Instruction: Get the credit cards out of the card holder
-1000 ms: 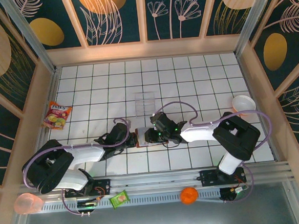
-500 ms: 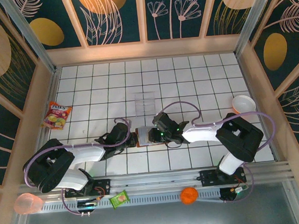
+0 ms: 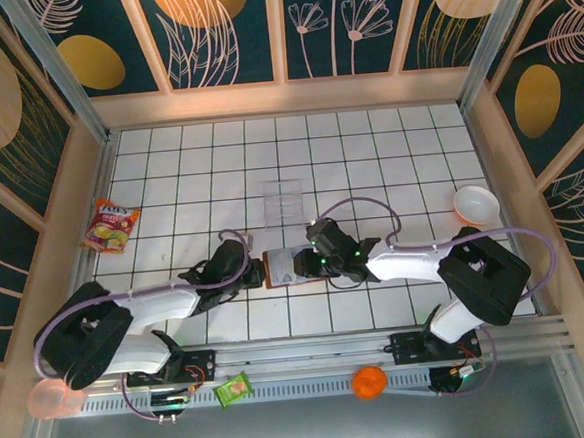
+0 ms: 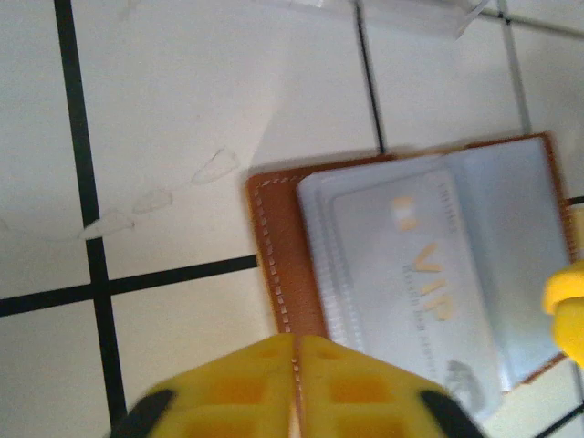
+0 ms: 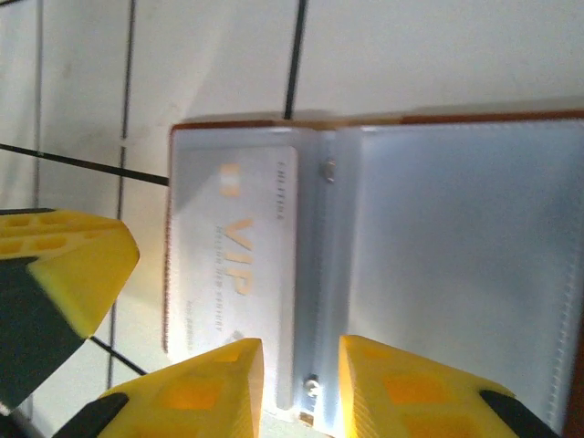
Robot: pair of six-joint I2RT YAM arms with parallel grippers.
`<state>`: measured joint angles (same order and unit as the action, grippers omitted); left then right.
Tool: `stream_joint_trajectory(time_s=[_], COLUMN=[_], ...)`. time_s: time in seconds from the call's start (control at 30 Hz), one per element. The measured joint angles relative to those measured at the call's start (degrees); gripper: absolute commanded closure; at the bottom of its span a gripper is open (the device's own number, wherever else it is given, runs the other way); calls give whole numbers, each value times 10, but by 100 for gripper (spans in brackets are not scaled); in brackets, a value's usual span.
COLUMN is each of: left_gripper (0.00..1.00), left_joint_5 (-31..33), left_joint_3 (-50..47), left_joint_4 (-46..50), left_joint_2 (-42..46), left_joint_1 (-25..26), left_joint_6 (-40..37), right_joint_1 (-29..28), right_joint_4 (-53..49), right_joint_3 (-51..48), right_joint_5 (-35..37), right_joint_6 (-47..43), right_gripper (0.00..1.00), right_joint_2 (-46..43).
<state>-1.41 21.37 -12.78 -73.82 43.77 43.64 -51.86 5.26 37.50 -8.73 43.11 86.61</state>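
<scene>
Step in hand, by judgement: card holder (image 5: 456, 255) spread open flat on the tiled table (image 5: 411, 55), extraction not yet begun. One of the credit cards (image 5: 242, 242), pale with "VIP" lettering, tucked inside one leaf. No card seen lying outside the holder.

Left gripper (image 4: 294, 345): fingertips pressed together, only a thin seam between them, nothing held. Brown stitched edge of the holder immediately ahead of the tips; contact not resolvable. Card just past that edge, ahead and right of the tips.

Right gripper (image 5: 301, 356): jaws parted by a narrow gap, astride the centre fold beside a rivet (image 5: 312, 385). Nothing visibly pinched. Pads pressing on the lining or not: cannot tell. Card ahead and left of this claw; other leaf ahead and right, contents unclear.

Arm pose, overhead: both forearms low over the table, wrists aimed at each other, holder between the two claws, clear plastic tray (image 3: 283, 200) well beyond them.

Next move, judged: one claw to pin the leaf, the other to catch the card's free edge and slide it out. Thin, flush card, so shallow approach needed. Risk: whole holder dragged along.
</scene>
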Motion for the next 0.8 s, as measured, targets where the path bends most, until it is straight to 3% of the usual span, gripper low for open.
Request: stream_joint_trajectory(time_s=[0.1,0.5,0.8], left_gripper=[78,77,87], left_joint_5=[-12,-32,-23], left_joint_3=[0,1,1], left_joint_4=[-11,-24,-24], left_joint_2=[23,-37,-53], left_joint_1=[0,2,2], left_joint_6=[-1,-6,-6], right_joint_1=[9,19,19], right_joint_4=[12,37,34], right_joint_3=[0,0,5], right_joint_5=[-27,-79,-77], right_joint_6=[-5,-6,-8], right_gripper=[74,72,72], right_joint_2=[1,45,45])
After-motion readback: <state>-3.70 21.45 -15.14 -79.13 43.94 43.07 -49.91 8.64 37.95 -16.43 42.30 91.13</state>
